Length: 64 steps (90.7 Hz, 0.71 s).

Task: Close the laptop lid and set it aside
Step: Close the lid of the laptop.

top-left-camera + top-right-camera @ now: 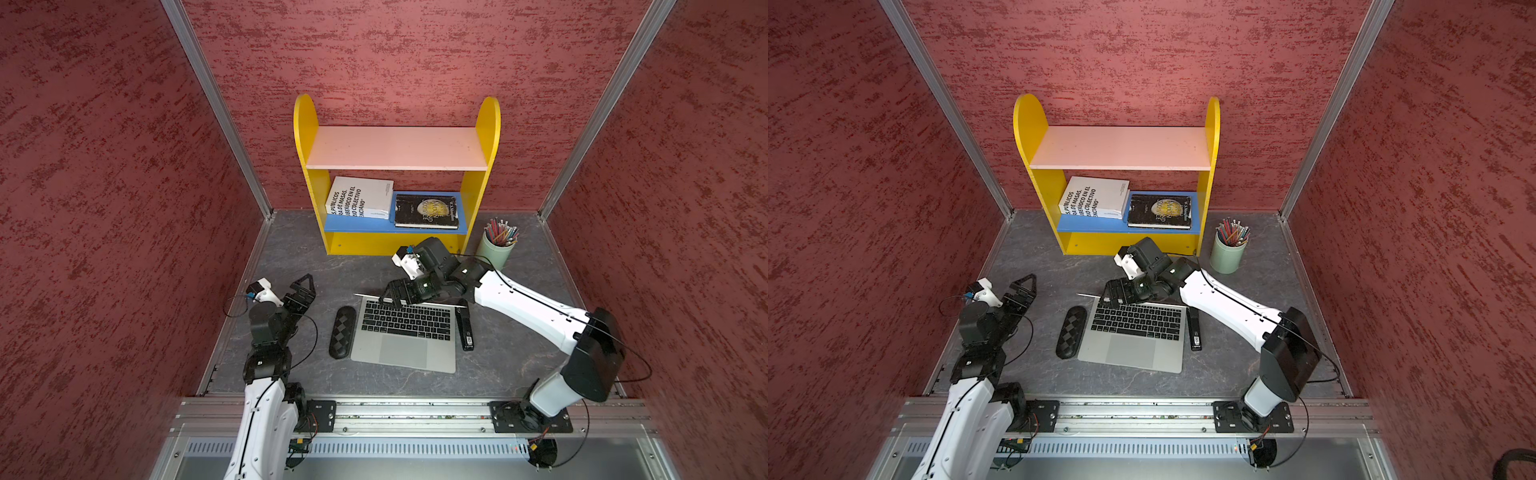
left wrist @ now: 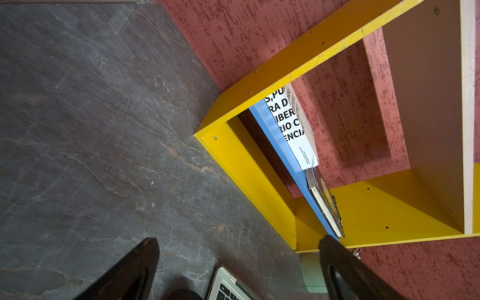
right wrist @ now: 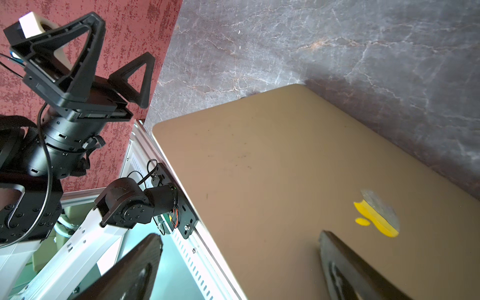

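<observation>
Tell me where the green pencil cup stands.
In both top views the green pencil cup stands far right on the table, beside the yellow bookshelf, just beyond the right arm.

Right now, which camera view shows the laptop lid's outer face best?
Right wrist view: the laptop lid fills much of it, apple logo visible. Both top views show only its thin edge; left wrist catches just a keyboard corner.
</observation>
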### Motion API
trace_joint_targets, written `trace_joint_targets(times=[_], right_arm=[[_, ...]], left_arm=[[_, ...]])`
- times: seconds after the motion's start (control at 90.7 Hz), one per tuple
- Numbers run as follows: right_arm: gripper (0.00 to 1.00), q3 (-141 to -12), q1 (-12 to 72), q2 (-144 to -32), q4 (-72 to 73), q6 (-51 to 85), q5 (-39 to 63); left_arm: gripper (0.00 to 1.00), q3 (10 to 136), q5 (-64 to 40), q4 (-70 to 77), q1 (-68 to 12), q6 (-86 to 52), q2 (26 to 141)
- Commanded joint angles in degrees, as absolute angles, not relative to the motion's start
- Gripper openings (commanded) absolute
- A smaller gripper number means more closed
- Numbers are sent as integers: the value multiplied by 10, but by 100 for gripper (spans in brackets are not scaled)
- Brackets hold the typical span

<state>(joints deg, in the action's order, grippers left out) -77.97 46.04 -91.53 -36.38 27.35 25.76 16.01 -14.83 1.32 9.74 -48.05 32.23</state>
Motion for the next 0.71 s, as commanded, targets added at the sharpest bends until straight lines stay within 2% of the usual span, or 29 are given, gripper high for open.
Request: trace_joint_targets(times=[0.0, 0.694], right_arm=[[98, -765, 476, -901, -399, 279, 266], [98, -730, 496, -901, -366, 297, 268]], left_arm=[[100, 153, -156, 26, 103, -479, 318], [100, 151, -157, 25, 105, -480, 316]])
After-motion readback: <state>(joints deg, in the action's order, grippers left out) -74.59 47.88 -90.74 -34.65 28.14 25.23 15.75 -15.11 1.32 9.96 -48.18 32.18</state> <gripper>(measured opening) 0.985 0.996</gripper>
